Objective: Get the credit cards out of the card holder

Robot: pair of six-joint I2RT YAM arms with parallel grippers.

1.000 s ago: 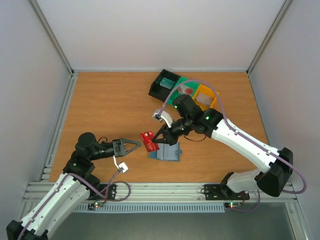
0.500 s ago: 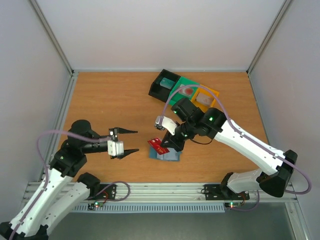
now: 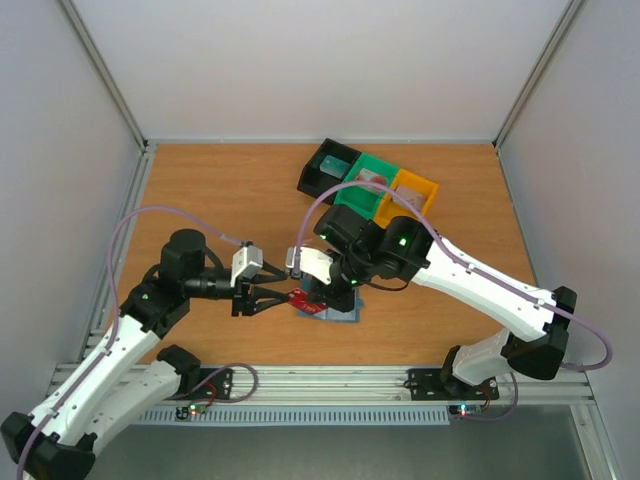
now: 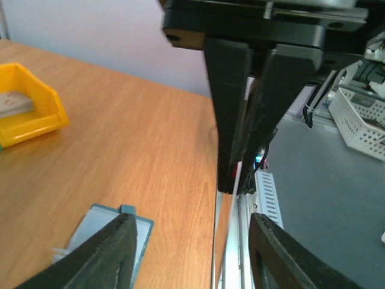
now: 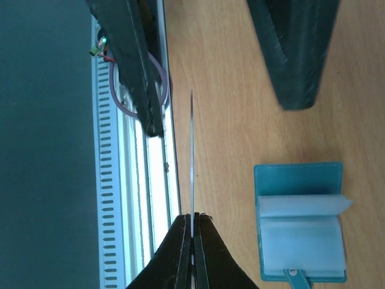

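My right gripper [image 3: 310, 295] [image 5: 192, 218] is shut on a dark red credit card [image 3: 298, 297], held well above the table. From the right wrist that card [image 5: 192, 150] shows edge-on as a thin line. My left gripper [image 3: 282, 298] [image 4: 191, 218] is open, with one finger on each side of the card [image 4: 218, 241] and touching neither face. The light blue card holder [image 3: 340, 312] [image 5: 301, 223] [image 4: 99, 226] lies open on the table below the grippers, pale inner pockets up.
Black [image 3: 328, 170], green [image 3: 365, 180] and orange [image 3: 412, 195] bins stand in a row at the back; the yellow-orange one [image 4: 30, 114] also shows from the left wrist. The metal rail [image 3: 330, 380] at the table's near edge runs below the grippers.
My left arm has swung right and brought its open fingers around the card. The right gripper has shifted a little toward the table's near edge with the card, over the holder's left edge.
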